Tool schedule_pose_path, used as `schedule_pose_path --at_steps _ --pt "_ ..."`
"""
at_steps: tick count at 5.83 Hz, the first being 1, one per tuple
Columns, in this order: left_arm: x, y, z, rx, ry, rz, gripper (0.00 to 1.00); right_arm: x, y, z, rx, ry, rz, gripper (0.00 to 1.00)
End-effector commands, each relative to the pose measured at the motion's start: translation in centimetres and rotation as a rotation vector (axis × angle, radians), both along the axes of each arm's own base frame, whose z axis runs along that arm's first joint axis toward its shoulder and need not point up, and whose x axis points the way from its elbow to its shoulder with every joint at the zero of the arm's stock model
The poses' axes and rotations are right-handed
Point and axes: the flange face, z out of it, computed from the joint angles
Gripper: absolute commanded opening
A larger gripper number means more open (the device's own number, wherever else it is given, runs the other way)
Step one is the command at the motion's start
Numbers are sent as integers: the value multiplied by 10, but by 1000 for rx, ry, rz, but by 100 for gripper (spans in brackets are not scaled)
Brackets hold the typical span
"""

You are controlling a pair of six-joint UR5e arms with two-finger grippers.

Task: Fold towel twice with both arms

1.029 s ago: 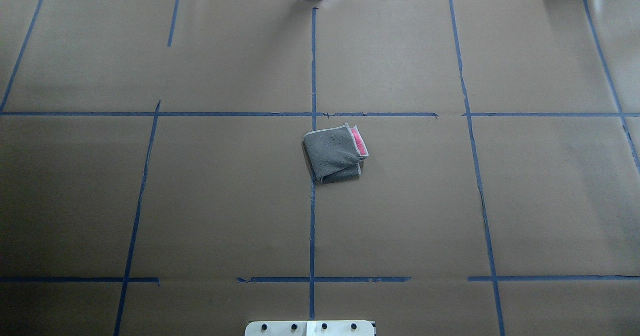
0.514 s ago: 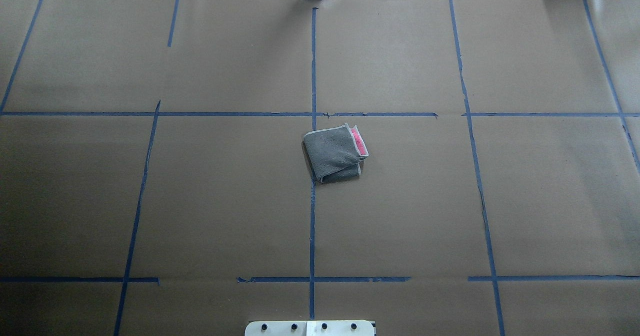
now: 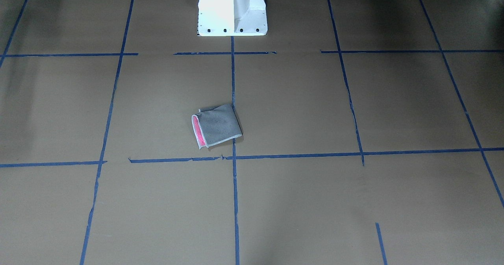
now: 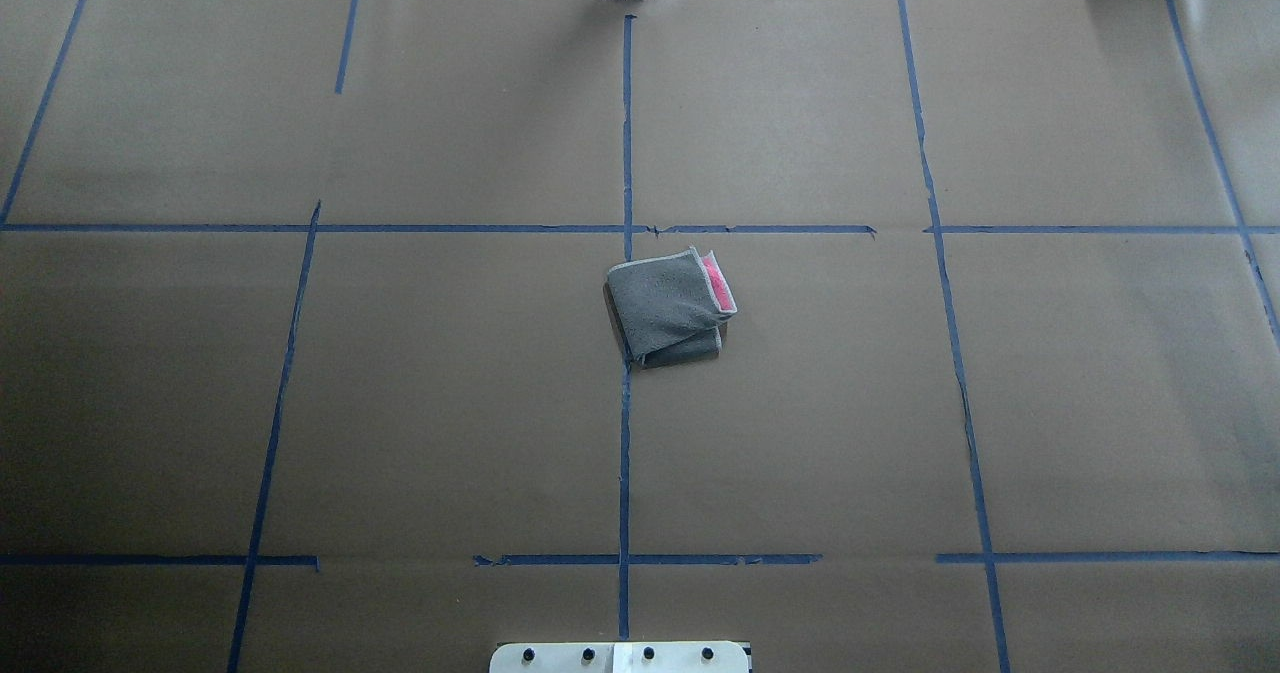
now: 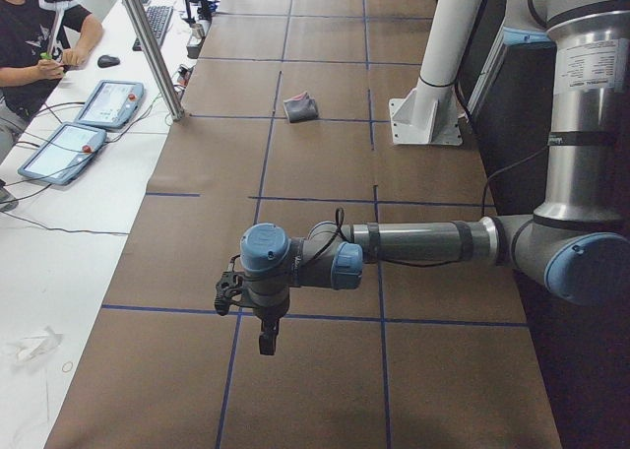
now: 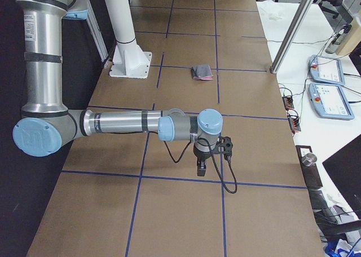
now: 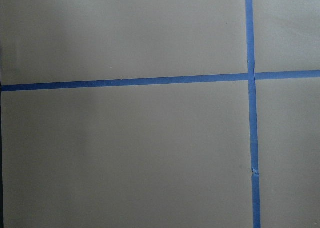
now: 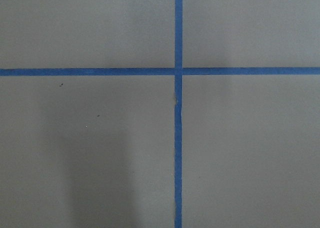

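The towel (image 4: pixel 668 303) lies folded into a small grey packet near the table's middle, on the centre tape line, with a strip of pink showing along one edge (image 3: pixel 216 130). It looks small and far off in both side views (image 5: pixel 300 107) (image 6: pixel 202 72). Both arms are stretched out low over the table's ends, well away from it. The left gripper (image 5: pixel 267 346) points down at the paper; I cannot tell whether it is open or shut. The right gripper (image 6: pixel 201 169) points down, and the same goes for it. Both wrist views hold only brown paper and blue tape.
Brown paper with blue tape lines (image 4: pixel 625 133) covers the table. The white pedestal base (image 3: pixel 232 9) stands at the robot's edge. A metal post (image 5: pixel 148 45), teach pendants (image 5: pixel 106 102) and a seated person (image 5: pixel 34 35) are along the far side.
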Motion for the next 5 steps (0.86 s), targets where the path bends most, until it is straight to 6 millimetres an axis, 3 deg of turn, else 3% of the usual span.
schedule_pose_path --at_steps 1,5 --pt "0 -2 -2 11 0 -5 100 0 0 2 -4 1 0 100" --pt "1 -5 -2 2 3 -22 100 0 2 7 -15 2 0 100"
